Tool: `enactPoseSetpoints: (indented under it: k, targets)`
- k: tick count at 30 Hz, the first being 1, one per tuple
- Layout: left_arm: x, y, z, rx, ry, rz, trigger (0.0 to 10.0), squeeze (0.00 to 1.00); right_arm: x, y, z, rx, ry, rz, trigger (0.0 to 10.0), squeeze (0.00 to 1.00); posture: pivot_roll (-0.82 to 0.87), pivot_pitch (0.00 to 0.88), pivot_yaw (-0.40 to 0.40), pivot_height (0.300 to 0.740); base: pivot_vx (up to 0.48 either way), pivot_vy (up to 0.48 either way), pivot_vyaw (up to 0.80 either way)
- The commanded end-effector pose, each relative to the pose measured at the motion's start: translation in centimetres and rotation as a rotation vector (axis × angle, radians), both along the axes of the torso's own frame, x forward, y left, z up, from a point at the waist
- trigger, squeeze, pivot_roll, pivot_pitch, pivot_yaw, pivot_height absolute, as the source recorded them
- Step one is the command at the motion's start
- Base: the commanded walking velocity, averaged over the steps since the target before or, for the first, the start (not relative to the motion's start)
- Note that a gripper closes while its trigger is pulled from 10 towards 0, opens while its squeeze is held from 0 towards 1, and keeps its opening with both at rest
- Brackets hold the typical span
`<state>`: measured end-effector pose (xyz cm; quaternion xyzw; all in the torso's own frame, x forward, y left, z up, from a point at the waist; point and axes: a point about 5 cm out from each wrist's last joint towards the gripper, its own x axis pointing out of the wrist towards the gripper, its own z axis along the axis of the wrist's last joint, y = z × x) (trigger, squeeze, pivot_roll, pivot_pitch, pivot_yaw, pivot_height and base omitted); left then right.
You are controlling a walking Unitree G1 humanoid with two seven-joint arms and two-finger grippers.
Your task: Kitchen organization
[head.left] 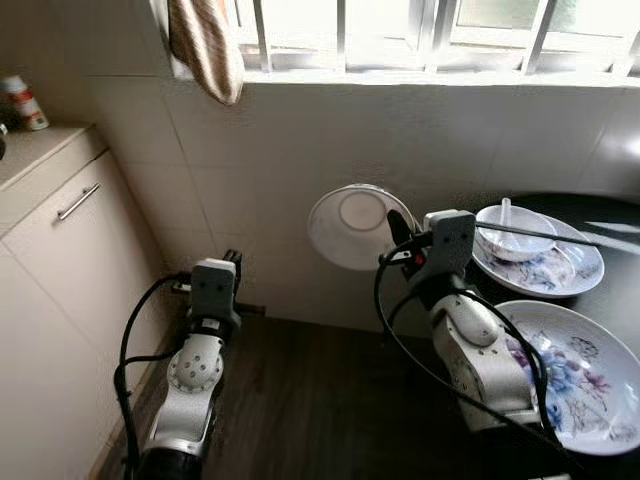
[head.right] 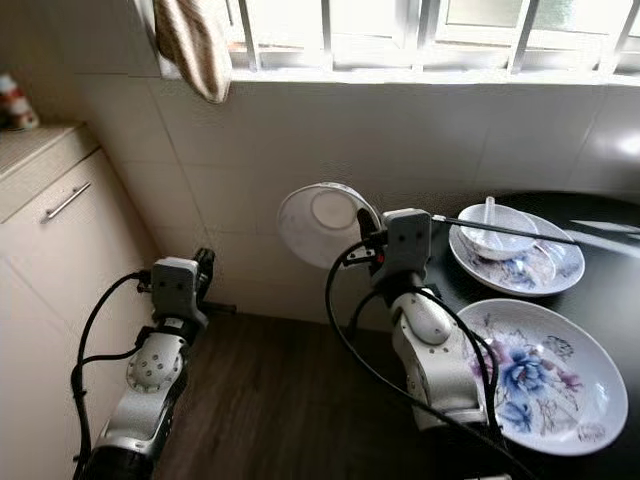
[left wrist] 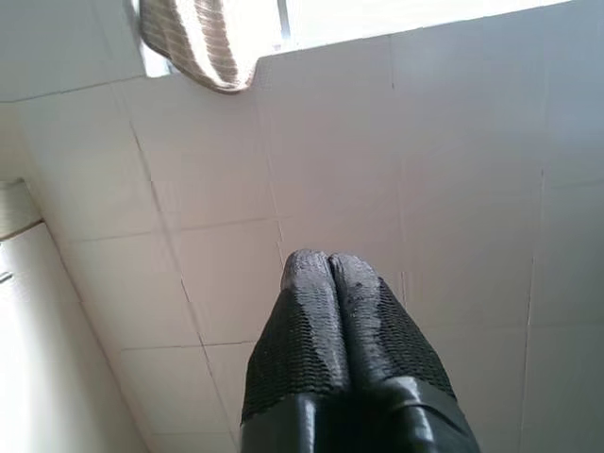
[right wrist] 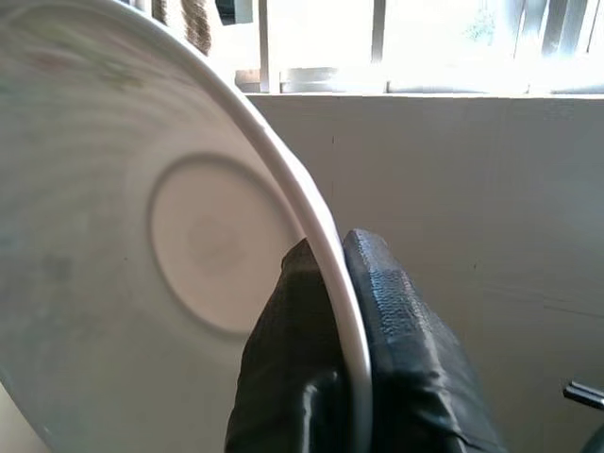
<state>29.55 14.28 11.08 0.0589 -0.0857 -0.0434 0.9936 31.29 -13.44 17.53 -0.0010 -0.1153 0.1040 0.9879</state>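
My right gripper (head.left: 397,232) is shut on the rim of a white bowl (head.left: 355,226), which it holds on edge in the air in front of the tiled wall, left of the dark table (head.left: 600,210). In the right wrist view the rim (right wrist: 321,245) passes between the two black fingers (right wrist: 396,311). On the table lie a flowered plate (head.left: 575,375) close to me and another flowered plate (head.left: 560,270) behind it, carrying a small white bowl (head.left: 515,232) with a spoon. My left gripper (head.left: 232,262) is low at the left, shut on nothing, its fingers (left wrist: 330,311) pressed together facing the wall.
A cream cabinet (head.left: 60,260) with a metal handle (head.left: 78,201) stands at the left, a bottle (head.left: 22,102) on its counter. A striped towel (head.left: 205,45) hangs from the barred window (head.left: 420,30). Dark wooden floor (head.left: 320,400) lies between cabinet and table.
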Motion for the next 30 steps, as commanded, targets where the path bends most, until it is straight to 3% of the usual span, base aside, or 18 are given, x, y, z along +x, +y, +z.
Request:
enactPoseSetpoints:
  k: [1,15,30]
  targets:
    - [0.2,1.0,0.8,0.003,-0.032,0.043,10.0,0.00,0.0,1.1,0.7,0.000,-0.042,0.025,0.0,0.00,0.09,0.000,0.006,0.740,0.315,0.000,0.80]
    - [0.7,1.1,3.2,-0.022,-0.109,0.066,10.0,0.00,0.5,0.7,1.2,0.012,-0.077,-0.024,0.0,0.00,0.10,0.000,0.005,0.740,0.412,0.000,0.80]
    - [0.8,0.8,4.1,-0.027,-0.128,0.065,10.0,0.00,0.7,0.7,1.5,0.005,-0.097,-0.037,0.0,0.00,0.10,0.000,0.003,0.740,0.480,0.000,0.80]
